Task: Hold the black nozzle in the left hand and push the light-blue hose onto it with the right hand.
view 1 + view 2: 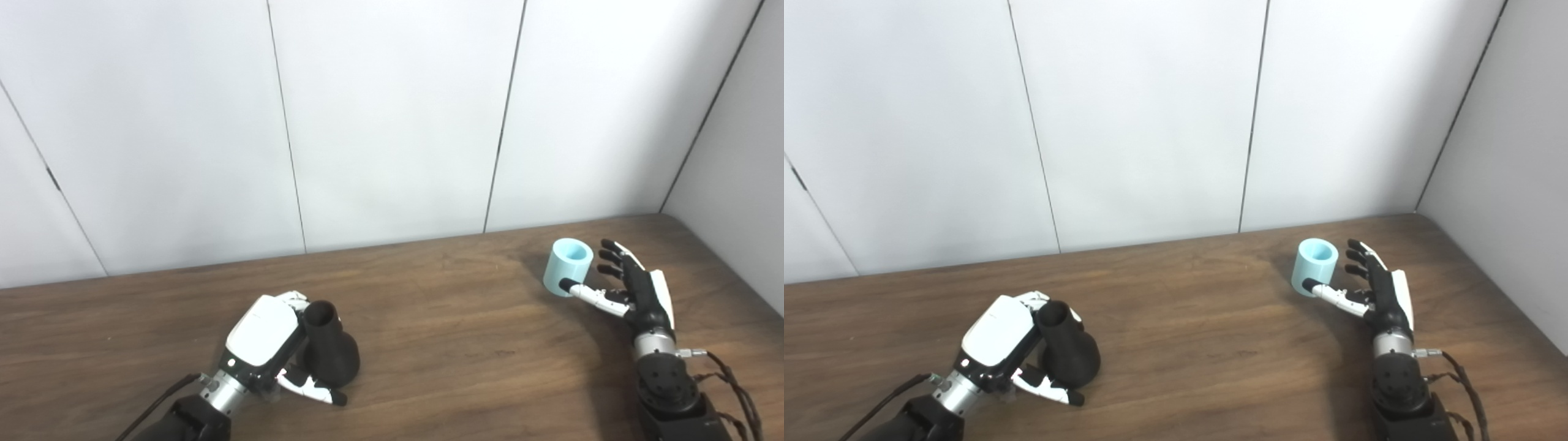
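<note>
While the left robot hand (pixel 269 340) wraps its fingers around the black nozzle (pixel 329 349) near the front of the table (pixel 465 343), the light-blue hose (pixel 568 266) stands well apart from it, off toward the right robot hand (pixel 634 288). The nozzle sits against the palm, thumb curled under its bulbous base, narrow neck pointing up and slightly away from the robot. The hose is a short tube standing upright on the table, open end up, just to the inner side of the right robot hand. That hand is spread, thumb tip touching or almost touching the tube's lower wall, fingers reaching beside its far side, not yet pressed in on it. The right hand is clearly the nearer one to the hose. Judging by this, the coming move depends on closing around the tube, then carrying it leftward and tipping its bore in line with the nozzle's neck.
</note>
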